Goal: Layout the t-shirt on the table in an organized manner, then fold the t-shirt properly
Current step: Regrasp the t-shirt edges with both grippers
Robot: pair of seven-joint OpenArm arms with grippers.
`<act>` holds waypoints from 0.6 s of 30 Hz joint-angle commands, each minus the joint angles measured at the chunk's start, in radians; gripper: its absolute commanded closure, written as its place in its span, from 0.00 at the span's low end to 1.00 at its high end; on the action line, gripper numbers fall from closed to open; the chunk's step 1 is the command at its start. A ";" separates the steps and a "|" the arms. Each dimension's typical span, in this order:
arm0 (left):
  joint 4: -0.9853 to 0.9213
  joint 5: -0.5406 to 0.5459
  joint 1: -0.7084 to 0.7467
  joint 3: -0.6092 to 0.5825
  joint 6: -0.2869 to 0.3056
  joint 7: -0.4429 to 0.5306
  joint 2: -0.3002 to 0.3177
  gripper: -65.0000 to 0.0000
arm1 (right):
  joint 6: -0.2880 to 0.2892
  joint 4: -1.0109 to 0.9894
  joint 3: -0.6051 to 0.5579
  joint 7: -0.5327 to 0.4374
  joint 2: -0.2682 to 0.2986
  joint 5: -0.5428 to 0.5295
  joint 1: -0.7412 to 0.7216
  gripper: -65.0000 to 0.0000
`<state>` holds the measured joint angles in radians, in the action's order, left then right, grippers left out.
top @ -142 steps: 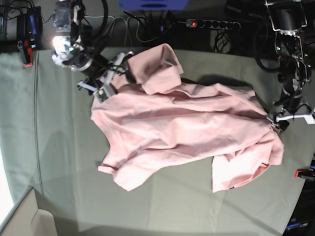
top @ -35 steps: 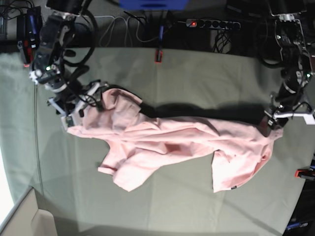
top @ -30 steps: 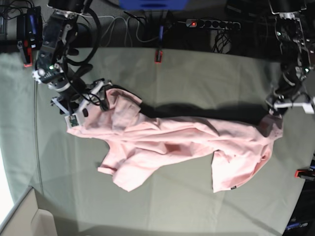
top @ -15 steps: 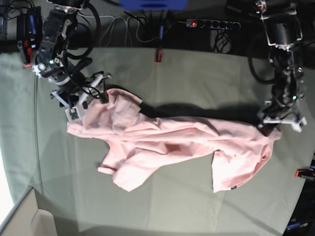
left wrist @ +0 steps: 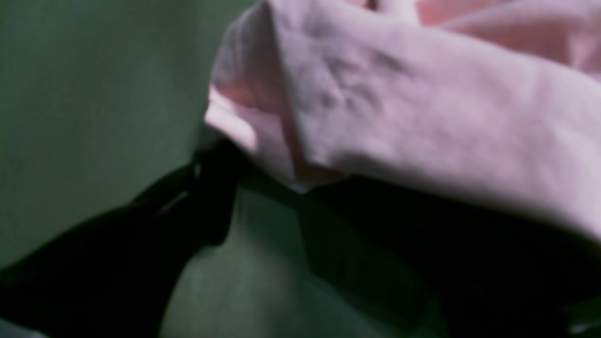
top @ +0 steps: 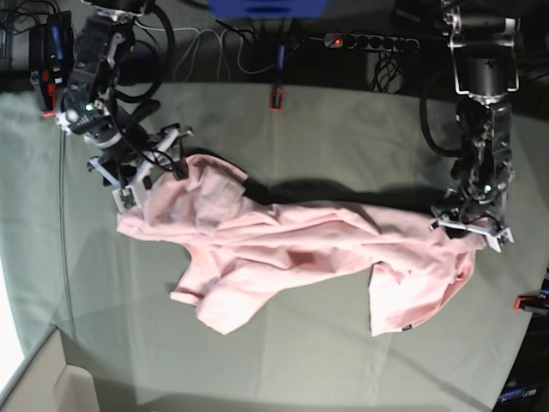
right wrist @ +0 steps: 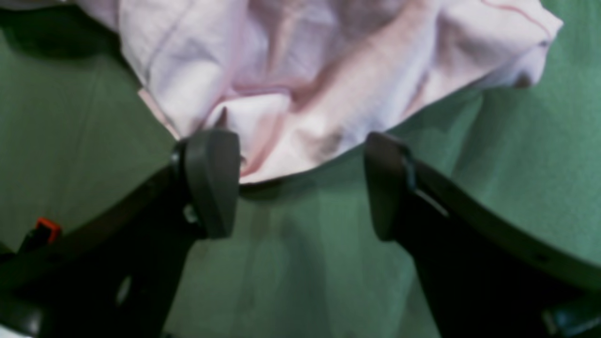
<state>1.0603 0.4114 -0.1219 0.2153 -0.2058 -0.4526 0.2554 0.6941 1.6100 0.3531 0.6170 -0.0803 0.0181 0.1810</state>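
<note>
Still in the laying-out stage, by the look of it: the t-shirt point(top: 300, 249) lies bunched and twisted across the middle of the table point(top: 360, 120), drawn long between the two arms, one corner doubled over itself.

At the shirt's end by the right gripper point(right wrist: 300, 185): jaws spread wide, nothing between them, fabric edge just past the fingertips and brushing one pad point(right wrist: 211, 180). At the opposite end of the shirt, the left gripper point(top: 467, 225) sits on the cloth; too blurred and dark in the wrist view to tell whether a fold is pinched or merely resting over the jaws.

To do this well, probably:
- catch a single layer at the hem or shoulder, not a wad
- lift just enough to free the doubled corner
- pull both ends of the shirt apart evenly, keeping the cloth low
- avoid snagging the table cover beneath
</note>
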 commanded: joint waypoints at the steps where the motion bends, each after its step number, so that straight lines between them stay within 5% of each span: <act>1: 0.016 -0.001 -0.020 -0.003 0.004 0.031 0.015 0.49 | 0.004 0.017 0.002 -0.024 0.003 -0.020 -0.013 0.35; 5: 0.016 -0.001 -0.022 -0.001 0.004 0.044 0.015 0.98 | 0.004 0.017 0.002 -0.026 0.003 -0.020 -0.015 0.35; 11: 0.071 0.001 -0.012 0.003 0.004 0.036 0.032 1.00 | 0.004 0.017 0.004 -0.027 0.003 -0.019 -0.033 0.35; 18: 0.420 0.010 0.178 0.095 0.004 0.036 0.072 1.00 | 0.004 0.017 0.004 -0.027 0.030 -0.019 -0.039 0.36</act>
<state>1.4628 0.4290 0.0750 0.3054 -0.1993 -0.4461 0.3119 0.6933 1.6100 0.3595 0.6109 -0.0498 0.0185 0.1509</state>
